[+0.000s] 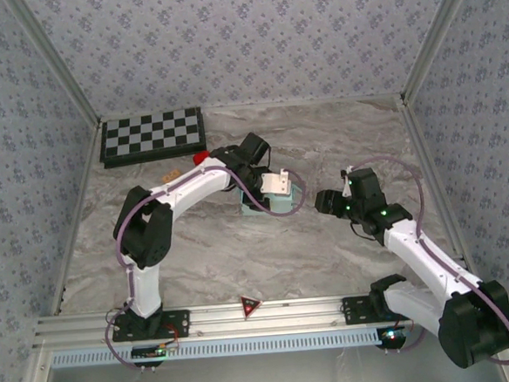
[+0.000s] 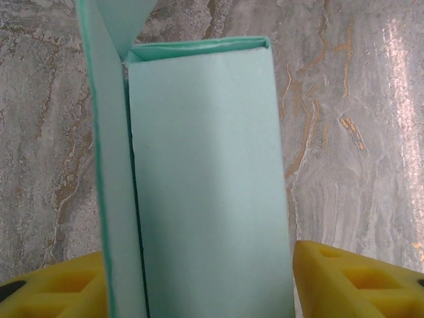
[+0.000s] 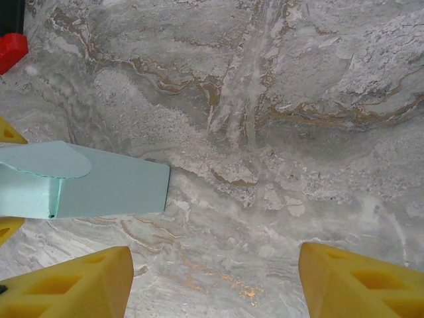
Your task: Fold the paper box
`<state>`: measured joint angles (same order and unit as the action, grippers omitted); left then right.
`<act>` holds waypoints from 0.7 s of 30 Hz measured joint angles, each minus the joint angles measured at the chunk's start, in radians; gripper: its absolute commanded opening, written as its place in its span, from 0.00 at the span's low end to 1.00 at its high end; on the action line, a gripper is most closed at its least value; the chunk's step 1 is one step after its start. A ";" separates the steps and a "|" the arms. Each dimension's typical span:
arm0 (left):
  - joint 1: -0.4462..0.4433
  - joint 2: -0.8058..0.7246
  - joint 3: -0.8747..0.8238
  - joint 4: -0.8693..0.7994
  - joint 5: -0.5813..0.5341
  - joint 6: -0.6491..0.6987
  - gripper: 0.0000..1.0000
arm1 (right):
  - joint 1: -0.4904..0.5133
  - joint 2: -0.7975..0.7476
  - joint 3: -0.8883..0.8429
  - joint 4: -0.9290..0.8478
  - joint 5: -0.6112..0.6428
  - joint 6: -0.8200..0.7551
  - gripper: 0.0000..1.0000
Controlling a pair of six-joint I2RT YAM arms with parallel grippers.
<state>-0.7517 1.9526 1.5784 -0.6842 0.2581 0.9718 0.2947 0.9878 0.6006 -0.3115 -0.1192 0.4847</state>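
While the paper box [image 2: 205, 179] sits mid-bench [image 1: 329, 256] with a side flap loose, the left pincer [image 2: 199, 285] straddles it, perhaps to steady it, its grip impossible to tell, and the right pincer [image 3: 215, 285] hovers nearby, spread and empty.

Paper box [image 2: 205, 185]: thin pale cyan card, matt and smooth, with darker green cut edges and a soft crease at the folds. Table [image 2: 358, 132]: grey marble-patterned top with tan veining, smooth and semi-gloss, carrying a bright streak of glare; the right gripper [image 3: 215, 258] has fingers [image 3: 358, 285] of yellow, plastic-looking material, matt and faintly grainy, with moulded recesses. Red block [image 3: 12, 50]: smooth plastic look, slight shine; checkerboard [image 1: 153, 135]: mild sheen; left arm [image 1: 193, 188]: white glossy shell; front rail [image 1: 272, 312]: bare silvery metal.
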 measured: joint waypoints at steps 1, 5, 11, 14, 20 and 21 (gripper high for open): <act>0.000 0.000 0.000 0.000 0.000 0.000 0.64 | -0.001 0.000 0.000 0.000 0.000 0.000 0.69; 0.000 0.000 0.000 0.005 0.000 -0.006 0.66 | -0.002 0.000 0.000 0.000 0.000 0.000 0.69; -0.001 -0.039 -0.027 0.058 0.000 -0.032 0.71 | -0.005 0.000 0.000 0.000 0.000 -0.001 0.70; -0.002 -0.072 -0.036 0.070 0.001 -0.044 0.77 | -0.005 0.000 0.000 0.000 0.000 -0.006 0.70; -0.008 -0.163 -0.058 0.091 -0.003 -0.072 0.78 | -0.007 0.010 0.011 -0.005 0.000 -0.029 0.70; -0.008 -0.179 -0.066 0.097 -0.007 -0.085 0.78 | -0.007 0.015 0.018 -0.006 0.000 -0.034 0.70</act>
<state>-0.7597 1.7741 1.5127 -0.5873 0.2512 0.8871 0.2874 1.0031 0.6186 -0.3180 -0.1192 0.4503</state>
